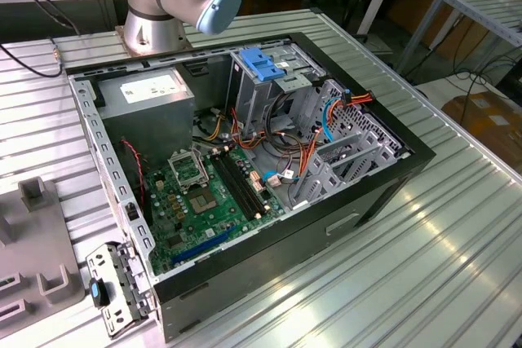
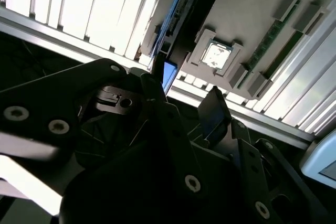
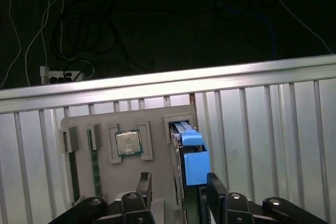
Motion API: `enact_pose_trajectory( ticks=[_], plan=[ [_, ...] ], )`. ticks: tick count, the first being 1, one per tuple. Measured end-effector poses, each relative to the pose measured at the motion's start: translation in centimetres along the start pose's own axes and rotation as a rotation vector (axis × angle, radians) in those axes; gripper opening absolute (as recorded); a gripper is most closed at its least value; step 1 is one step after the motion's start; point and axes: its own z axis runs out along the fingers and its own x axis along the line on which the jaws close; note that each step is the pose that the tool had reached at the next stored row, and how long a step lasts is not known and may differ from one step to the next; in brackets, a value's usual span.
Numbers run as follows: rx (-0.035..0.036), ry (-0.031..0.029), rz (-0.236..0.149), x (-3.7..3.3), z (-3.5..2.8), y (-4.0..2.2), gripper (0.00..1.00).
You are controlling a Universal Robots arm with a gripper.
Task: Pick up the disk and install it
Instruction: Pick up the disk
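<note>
The disk stands on edge in a slot of a grey parts tray, its blue side rail facing the camera in the first wrist view. My gripper is open, one dark finger on each side of the disk's line and short of it, with nothing between them. In the second wrist view the gripper is seen from behind, and the blue end of the disk peeks out between the fingertips. The open computer case lies on the ribbed table in the exterior view.
The tray also holds a processor chip and a green memory stick. Inside the case are a metal cage with a blue handle, a grey box with a white sticker, a motherboard and loose cables. A small metal bracket lies at the case's near corner.
</note>
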Motion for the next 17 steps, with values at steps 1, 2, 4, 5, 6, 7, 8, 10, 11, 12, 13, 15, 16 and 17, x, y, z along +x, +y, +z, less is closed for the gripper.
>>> enact_pose_trajectory(
  ticks=[1, 2, 4, 5, 6, 7, 8, 10, 11, 12, 13, 15, 16, 17],
  plan=[
    [0.0, 0.0, -0.006, -0.09, 0.01, 0.01, 0.54],
    [0.0002, 0.0, -0.014, -0.27, 0.05, 0.03, 0.54],
    [0.0004, -0.0002, -0.023, -0.59, 0.18, 0.09, 0.54],
    [0.0007, -0.0003, -0.03, -0.69, 0.31, 0.13, 0.54],
    [0.001, -0.0004, -0.036, -0.71, 0.43, 0.16, 0.54],
    [0.0009, -0.0007, -0.056, -0.71, 0.62, 0.18, 0.54],
    [0.001, -0.0018, -0.076, -0.72, 0.84, 0.23, 0.54],
    [0.0013, -0.0037, -0.095, -0.74, 1.06, 0.3, 0.54],
    [0.001, -0.0048, -0.102, -0.73, 1.16, 0.45, 0.54],
    [0.0011, -0.0053, -0.104, -0.72, 1.23, 0.57, 0.54],
    [0.0013, -0.0057, -0.106, -0.71, 1.3, 0.68, 0.54],
    [0.0015, -0.0061, -0.108, -0.7, 1.52, 0.77, 0.54],
    [0.0014, -0.006, -0.108, -0.7, 1.59, 0.78, 0.55],
    [0.0013, -0.006, -0.108, -0.71, 1.77, 0.79, 0.62]
  ],
)
